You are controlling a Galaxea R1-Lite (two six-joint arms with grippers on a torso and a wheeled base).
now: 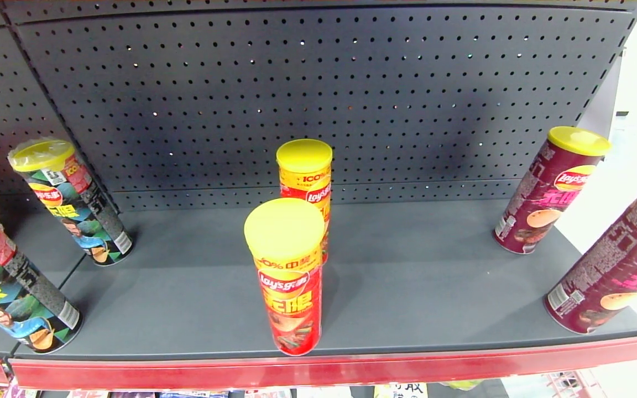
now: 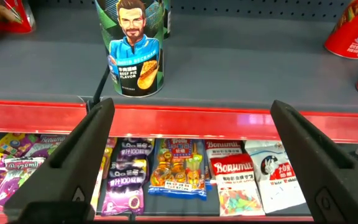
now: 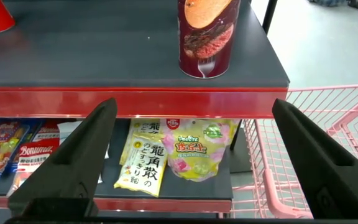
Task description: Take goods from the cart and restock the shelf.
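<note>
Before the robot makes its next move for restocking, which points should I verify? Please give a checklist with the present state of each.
1. Left gripper open and empty: ok.
2. Right gripper open and empty: ok.
3. Cart standing beside the end of the shelf: ok.
4. Goods in the cart ready to pick: cannot tell.
5. Bare space on the shelf between the red cans and the maroon cans: ok.
6. Cans already placed stand upright: ok.

Bright overhead light, soft shadows on shelf [image 1: 407, 287]
</note>
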